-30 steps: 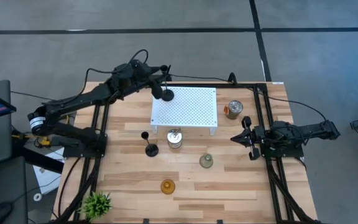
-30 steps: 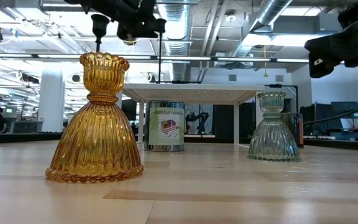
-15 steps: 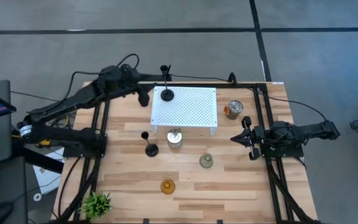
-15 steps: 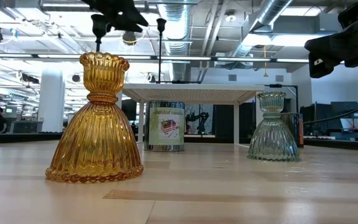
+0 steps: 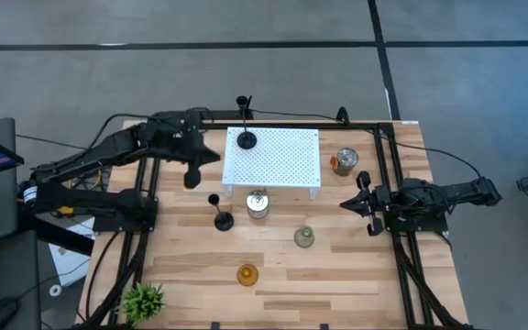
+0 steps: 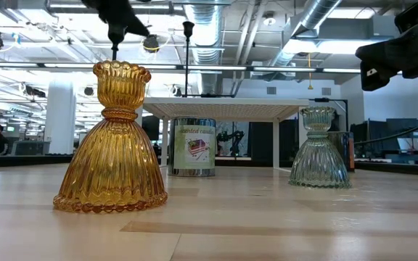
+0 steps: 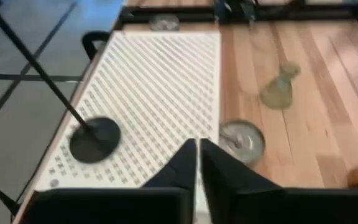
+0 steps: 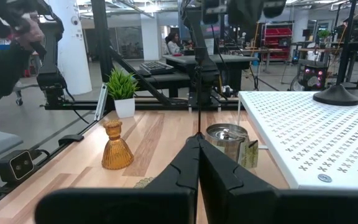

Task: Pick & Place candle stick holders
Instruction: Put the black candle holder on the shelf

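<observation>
The wooden bench [image 5: 356,275] carries everything, with a dark arm at each side. Largest on it is the white perforated platform [image 5: 282,160], a raised shelf on short legs near the far edge. One black candle stick holder [image 5: 245,137] stands upright on the platform's left far corner, its disc base flat on the holes and its slim stem rising straight.

The left gripper [image 5: 191,176] hangs above the bench just off the platform's left edge, apart from that holder; its fingers [image 7: 185,168] are pressed together with nothing between them. The right gripper [image 5: 363,203] waits at the bench's right side, level with the platform's near edge, fingers [image 8: 194,158] likewise pressed together and holding nothing.

A silver tin can [image 5: 258,205] stands just in front of the platform, clear of its near edge; its top looks closed, so its contents cannot be told. A second can [image 5: 345,161] with an orange label stands to the platform's right, contents also not visible.

The second black holder [image 5: 221,216] stands upright on the bench left of the silver can. The pale-green glass holder [image 5: 304,237] sits right of and nearer than that can. The amber glass holder [image 5: 247,273] stands nearest the front edge, well apart from both grippers. A small green plant [image 5: 142,299] sits at the front left corner.
</observation>
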Robot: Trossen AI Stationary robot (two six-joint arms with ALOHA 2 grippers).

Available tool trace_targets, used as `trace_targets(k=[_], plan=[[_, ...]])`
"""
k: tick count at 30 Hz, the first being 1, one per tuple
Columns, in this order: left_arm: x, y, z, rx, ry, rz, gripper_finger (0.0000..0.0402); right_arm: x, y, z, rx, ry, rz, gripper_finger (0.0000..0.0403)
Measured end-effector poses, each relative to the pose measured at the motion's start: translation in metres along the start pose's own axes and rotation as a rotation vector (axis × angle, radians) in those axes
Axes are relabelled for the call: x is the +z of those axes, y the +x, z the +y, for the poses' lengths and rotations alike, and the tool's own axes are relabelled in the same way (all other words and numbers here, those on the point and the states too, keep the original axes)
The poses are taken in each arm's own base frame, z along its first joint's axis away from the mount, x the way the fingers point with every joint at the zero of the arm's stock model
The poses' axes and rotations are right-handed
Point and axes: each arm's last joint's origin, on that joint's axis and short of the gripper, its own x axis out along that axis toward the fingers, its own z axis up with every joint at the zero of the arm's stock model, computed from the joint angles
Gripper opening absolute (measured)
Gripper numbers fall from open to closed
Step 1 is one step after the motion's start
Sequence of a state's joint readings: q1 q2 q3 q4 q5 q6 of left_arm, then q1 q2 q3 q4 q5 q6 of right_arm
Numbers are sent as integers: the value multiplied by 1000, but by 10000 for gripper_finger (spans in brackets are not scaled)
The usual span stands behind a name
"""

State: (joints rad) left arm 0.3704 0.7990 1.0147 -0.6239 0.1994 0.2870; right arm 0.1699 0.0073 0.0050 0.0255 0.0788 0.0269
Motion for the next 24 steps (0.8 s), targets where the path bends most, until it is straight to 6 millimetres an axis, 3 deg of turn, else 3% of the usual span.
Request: trace_targets(k=[8,16,20,24], plan=[[-52,4,-22,-102,26,34,4,0,0,0,0,52,0,0],[-101,3,-40,-190,57,-107,5,0,0,0,-4,53,-1,0],[-108,8,-45,-222,83,-258,5,0,0,0,-5,53,-1,0],[-118,18,-52,-289,26,-282,6,0,0,-1,-24,53,-6,0]])
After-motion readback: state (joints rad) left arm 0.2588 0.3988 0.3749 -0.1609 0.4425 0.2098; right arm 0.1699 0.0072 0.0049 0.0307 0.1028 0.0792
